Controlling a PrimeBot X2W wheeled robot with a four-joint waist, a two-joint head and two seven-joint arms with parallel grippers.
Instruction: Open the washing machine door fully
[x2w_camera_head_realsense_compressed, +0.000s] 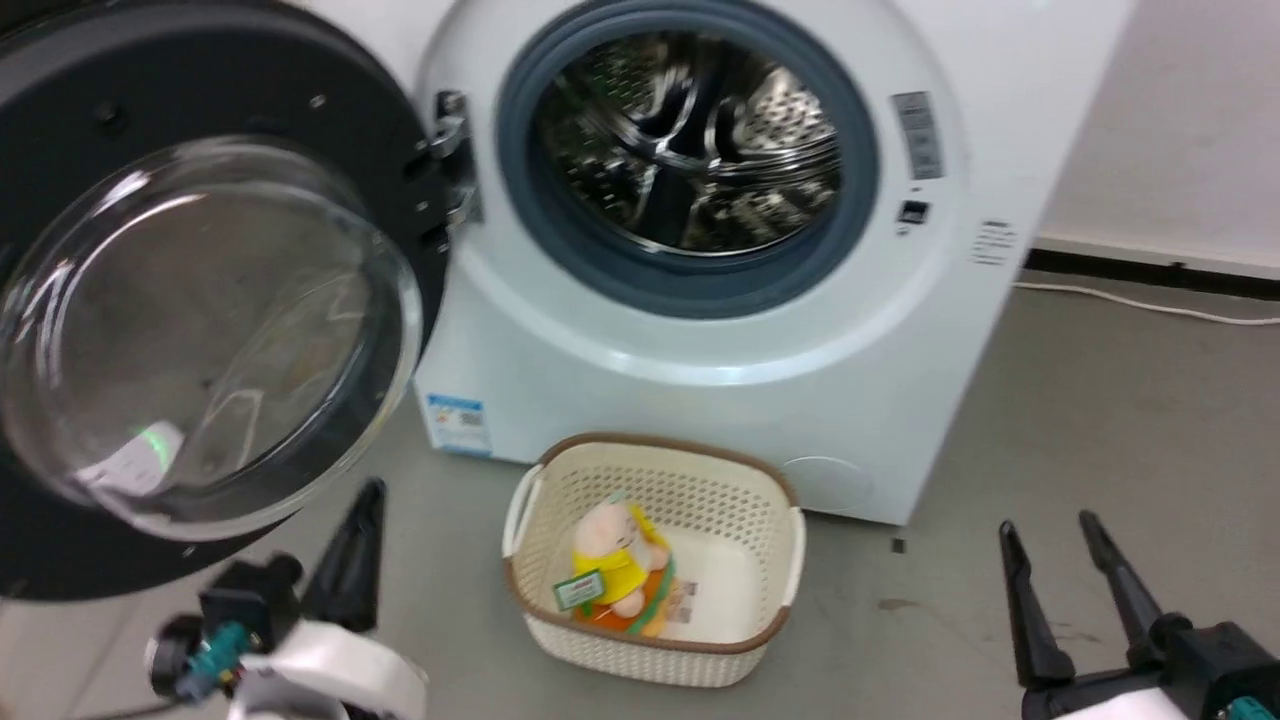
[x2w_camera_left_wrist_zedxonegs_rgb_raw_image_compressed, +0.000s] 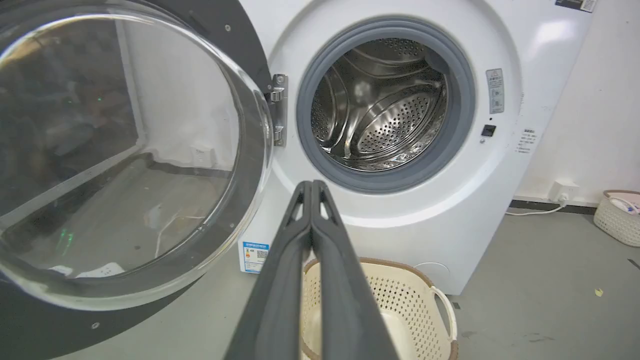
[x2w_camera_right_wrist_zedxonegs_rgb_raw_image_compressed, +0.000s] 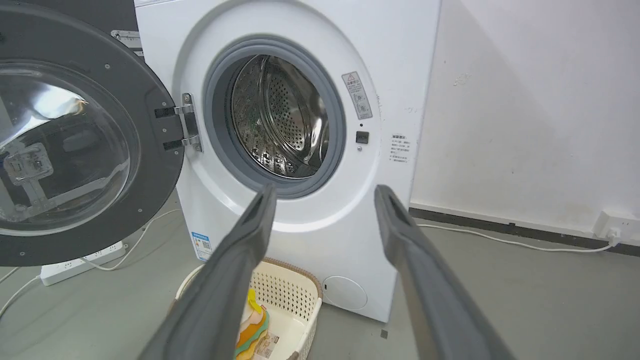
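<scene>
Head view shows you the large round glossy black washing machine door (x2w_camera_head_realsense_compressed: 200, 320), with its bulging clear glass porthole, swung wide out to the left of the big white front-loading washing machine (x2w_camera_head_realsense_compressed: 700, 400). It hangs from the metal hinge (x2w_camera_head_realsense_compressed: 450, 160) at the left edge of the opening. That leaves the grey-blue rubber gasket (x2w_camera_head_realsense_compressed: 860, 200) and the perforated steel drum (x2w_camera_head_realsense_compressed: 690, 140) fully exposed.

Your left claw (x2w_camera_head_realsense_compressed: 372, 492) sits low, near the door's lower rim, its 2 dark fingers pressed together on nothing. In the left wrist view they point at the white front, between door and opening.

Your right claw (x2w_camera_head_realsense_compressed: 1045, 525) is at the lower right over the grey floor (x2w_camera_head_realsense_compressed: 1100, 400), fingers spread wide and empty, well apart from the machine.

A cream perforated plastic basket (x2w_camera_head_realsense_compressed: 655, 445) with a brown rim stands on the floor just in front of the washer. A yellow and orange plush toy (x2w_camera_head_realsense_compressed: 615, 560) lies inside it.
</scene>
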